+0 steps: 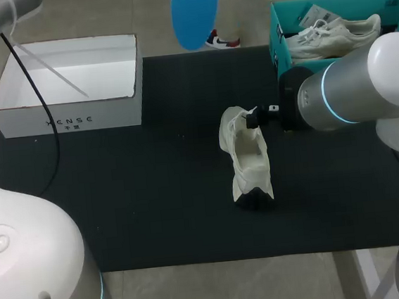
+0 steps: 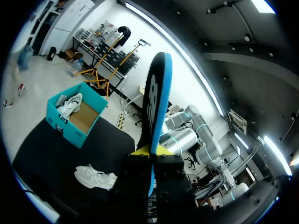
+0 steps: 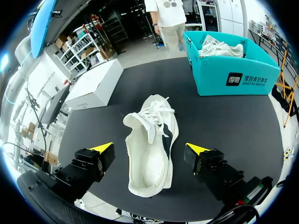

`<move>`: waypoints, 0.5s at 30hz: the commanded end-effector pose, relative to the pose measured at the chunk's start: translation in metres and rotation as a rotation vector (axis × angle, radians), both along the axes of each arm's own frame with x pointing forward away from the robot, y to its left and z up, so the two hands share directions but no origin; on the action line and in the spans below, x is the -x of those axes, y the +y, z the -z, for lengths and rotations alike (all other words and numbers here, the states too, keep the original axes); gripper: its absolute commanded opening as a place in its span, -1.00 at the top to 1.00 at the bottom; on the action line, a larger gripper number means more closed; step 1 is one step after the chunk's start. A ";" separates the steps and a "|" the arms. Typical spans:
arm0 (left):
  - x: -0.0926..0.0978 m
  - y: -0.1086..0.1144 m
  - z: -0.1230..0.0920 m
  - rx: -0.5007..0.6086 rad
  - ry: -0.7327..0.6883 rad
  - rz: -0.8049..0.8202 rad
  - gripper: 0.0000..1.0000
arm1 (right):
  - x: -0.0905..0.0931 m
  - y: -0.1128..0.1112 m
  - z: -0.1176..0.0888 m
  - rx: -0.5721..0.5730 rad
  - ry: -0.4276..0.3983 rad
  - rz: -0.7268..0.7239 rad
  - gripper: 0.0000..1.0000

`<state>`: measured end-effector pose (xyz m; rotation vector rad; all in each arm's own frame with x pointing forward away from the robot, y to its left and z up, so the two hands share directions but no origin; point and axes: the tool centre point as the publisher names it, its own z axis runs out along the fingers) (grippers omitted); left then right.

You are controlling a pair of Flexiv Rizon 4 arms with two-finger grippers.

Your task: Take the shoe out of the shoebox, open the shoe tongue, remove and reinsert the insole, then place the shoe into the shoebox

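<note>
Overhead first: the shoe lies alone on the black mat, pale, with a dark patch at its end nearest the robot. The right tool sits just beside the shoe's far end, on the right arm's side; from this view I cannot tell how its fingers stand. The white shoebox stands well apart from the shoe, off toward the left arm, with its lid off. A teal box sits beyond the shoe on the right arm's side, with a second shoe inside it. The blue insole hangs high in the air beyond the shoe, clear of the mat.

Next, the left wrist view: the left tool is clamped on the insole, a yellow tip pressing each face, and the insole stands on edge out along the fingers. The shoe lies far below on the mat, and the teal box is beyond it.

Last, the right wrist view: the right tool is spread wide, gripping nothing, with one yellow tip on either side of the shoe and clear of it. The shoe's mouth gapes upward and its laces point away toward the boxes. The shoebox and teal box stand beyond the shoe, one to each side, and the insole shows high above the shoebox's side.
</note>
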<state>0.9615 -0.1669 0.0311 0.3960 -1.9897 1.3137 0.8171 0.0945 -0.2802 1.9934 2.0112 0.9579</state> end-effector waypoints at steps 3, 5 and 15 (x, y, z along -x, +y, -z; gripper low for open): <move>-0.001 0.001 0.000 -0.002 0.000 0.002 1.00 | -0.006 -0.005 -0.003 -0.220 0.055 0.023 -1.00; -0.001 0.001 0.000 -0.002 0.000 0.002 1.00 | -0.007 -0.006 -0.006 -0.368 0.113 0.026 -1.00; -0.001 0.001 0.000 -0.002 0.000 0.002 1.00 | -0.013 0.008 -0.024 -0.825 0.339 0.111 -1.00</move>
